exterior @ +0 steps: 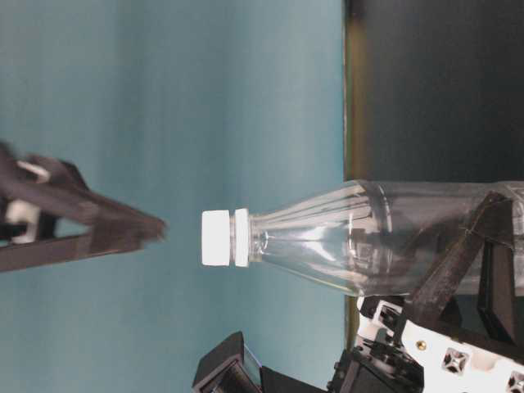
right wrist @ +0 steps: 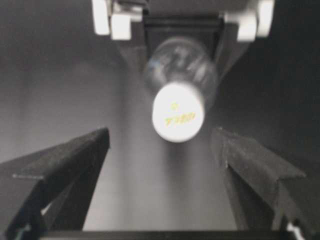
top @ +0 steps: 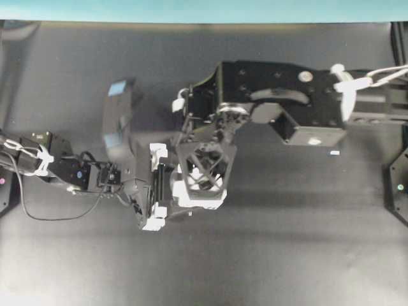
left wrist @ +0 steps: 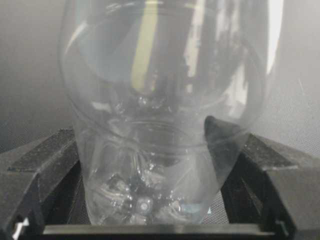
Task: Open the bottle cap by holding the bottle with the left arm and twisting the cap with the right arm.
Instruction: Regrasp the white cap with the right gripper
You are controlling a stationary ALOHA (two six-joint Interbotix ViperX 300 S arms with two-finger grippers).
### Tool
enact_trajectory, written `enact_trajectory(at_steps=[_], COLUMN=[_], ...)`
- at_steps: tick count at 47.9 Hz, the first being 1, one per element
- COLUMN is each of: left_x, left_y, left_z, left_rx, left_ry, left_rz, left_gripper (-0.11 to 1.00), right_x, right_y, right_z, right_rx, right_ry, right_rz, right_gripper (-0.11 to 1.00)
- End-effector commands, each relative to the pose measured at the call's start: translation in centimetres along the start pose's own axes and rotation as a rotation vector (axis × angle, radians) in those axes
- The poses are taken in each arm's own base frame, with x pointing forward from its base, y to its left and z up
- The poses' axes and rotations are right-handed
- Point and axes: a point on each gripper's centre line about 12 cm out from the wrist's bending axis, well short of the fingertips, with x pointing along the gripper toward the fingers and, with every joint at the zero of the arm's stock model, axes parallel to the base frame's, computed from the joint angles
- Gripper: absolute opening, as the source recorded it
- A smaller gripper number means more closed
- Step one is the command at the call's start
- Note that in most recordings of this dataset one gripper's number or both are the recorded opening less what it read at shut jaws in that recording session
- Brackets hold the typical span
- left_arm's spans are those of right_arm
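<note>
The bottle [exterior: 393,237] stands upright near the middle of the worktop [top: 287,255], held low on its body by the left tool [top: 155,187]. In the left wrist view, the 2 black fingers [left wrist: 40,170] of that tool press against opposite sides of the clear body just above its base, so the left tool is clamped on the bottle. The bottle cap [right wrist: 178,111] is still seated on the neck. The right tool [right wrist: 160,150] hangs directly above the cap and points straight down at it. Its 2 fingers stand wide apart, 1 on each side of the cap, and touch neither the cap nor the neck. In the table-level view, which is turned on its side, the fingertip of the right tool [exterior: 135,228] lies just clear of the cap top, with a gap of open background between them. The long axis of the bottle runs vertically and lines up closely with the approach line of the right tool; in the right wrist view the cap sits slightly off centre, toward the right-hand finger [right wrist: 260,175]. The judged next step is a short straight descent along that axis until the fingers bracket the cap, followed by closing and twisting. The right arm [top: 280,102] is the nearer one to the cap; the left arm [top: 64,169] reaches in from the left edge of the worktop and serves only as the holder.
</note>
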Motion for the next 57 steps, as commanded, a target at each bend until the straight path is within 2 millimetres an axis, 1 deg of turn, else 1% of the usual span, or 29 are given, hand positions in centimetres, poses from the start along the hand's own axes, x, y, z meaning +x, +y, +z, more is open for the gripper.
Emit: enact_trajectory(at_steps=[1,3,7,11,15,21,27,37,46,50,57], left_x=[-0.1,-0.1,-0.2,-0.2,-0.2,-0.2,-0.2,-0.3,-0.3,-0.2,-0.2], left_y=[-0.4,-0.3,-0.1,0.0,0.2,0.2,0.2,0.2,0.2,0.2,0.1], left_z=[-0.9,-0.8,-0.8,-0.7,-0.7,-0.7,-0.6,-0.6,-0.6,-0.5,-0.5], left_rx=[-0.001,-0.001,-0.002,-0.003,-0.005,-0.005,-0.007,-0.005,-0.005,-0.007,-0.005], left_ry=[0.049,0.047,0.045,0.043,0.042,0.042,0.041,0.042,0.041,0.039,0.04], left_rz=[-0.006,-0.005,-0.001,0.003,0.007,0.007,0.009,0.007,0.007,0.007,0.006], left_gripper=[0.83,0.83,0.83,0.83,0.83,0.83,0.83,0.83,0.83,0.83,0.83], right_x=[-2.9,-3.1,-3.4,-3.6,-3.6,-2.8,-0.9,1.7,3.4,4.2,4.9], right_y=[-0.2,-0.4,-0.3,-0.3,-0.1,-0.1,0.1,-0.3,-0.5,-0.9,-1.4], right_z=[0.3,0.3,0.3,0.8,1.7,2.3,2.2,1.3,1.0,0.7,0.5], right_rx=[0.167,0.265,0.372,0.442,0.502,0.57,0.574,0.573,0.576,0.587,0.596], right_ry=[-0.021,0.012,0.052,0.05,0.011,-0.003,0.038,0.098,0.073,0.07,0.058], right_rz=[0.003,-0.006,-0.02,-0.022,-0.008,-0.002,-0.017,-0.044,-0.033,-0.034,-0.031], right_gripper=[0.78,0.78,0.78,0.78,0.78,0.78,0.78,0.78,0.78,0.78,0.78])
